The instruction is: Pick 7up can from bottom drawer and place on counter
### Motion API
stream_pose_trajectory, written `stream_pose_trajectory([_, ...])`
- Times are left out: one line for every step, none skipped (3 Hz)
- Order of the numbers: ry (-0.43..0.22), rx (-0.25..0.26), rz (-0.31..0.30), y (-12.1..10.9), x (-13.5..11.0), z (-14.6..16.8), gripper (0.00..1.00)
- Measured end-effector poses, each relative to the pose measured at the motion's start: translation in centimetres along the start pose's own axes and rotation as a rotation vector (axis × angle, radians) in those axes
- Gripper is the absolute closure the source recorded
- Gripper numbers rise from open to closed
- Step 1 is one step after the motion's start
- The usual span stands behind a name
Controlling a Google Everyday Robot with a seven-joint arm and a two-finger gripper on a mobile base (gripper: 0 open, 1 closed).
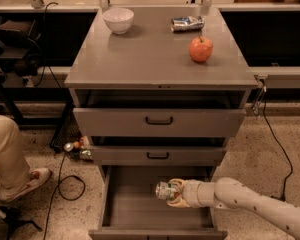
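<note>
Clamping the 7up can (163, 190) between its pale fingers, your gripper (174, 193) sits inside the open bottom drawer (132, 211), a little right of centre. The can lies on its side, with one shiny end turned to the left. Whether it rests on the drawer floor or hangs just above it cannot be told from this angle. Your white arm (250, 204) reaches in from the lower right, crossing above the drawer's right wall.

Directly above, the middle drawer (190, 155) is pulled out slightly and the top drawer (200, 122) a little, each with a black handle. Over them spreads the counter (150, 59). It carries a red apple (200, 49) toward the right, a dented can (187, 23) on its side just behind the apple, and a white bowl (118, 20) at the back left.

On the speckled floor (270, 149) left of the cabinet, a small pile of clutter (76, 150) sits against the base. A black cable (70, 186) loops nearby. At the left edge you see a tan trouser leg (7, 149) and a shoe (25, 181).
</note>
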State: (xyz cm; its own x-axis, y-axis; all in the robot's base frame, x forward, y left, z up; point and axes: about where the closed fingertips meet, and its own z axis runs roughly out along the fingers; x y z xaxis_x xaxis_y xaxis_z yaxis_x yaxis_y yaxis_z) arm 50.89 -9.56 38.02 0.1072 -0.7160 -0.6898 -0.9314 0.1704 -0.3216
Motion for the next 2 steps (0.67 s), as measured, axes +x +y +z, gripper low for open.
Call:
stream_pose_trajectory([-0.006, 0.074, -0.062, -1.49, -2.34, -4.17, 1.00])
stream_pose_trajectory([-0.007, 0.073, -0.062, -1.47, -2.34, -4.13, 1.00])
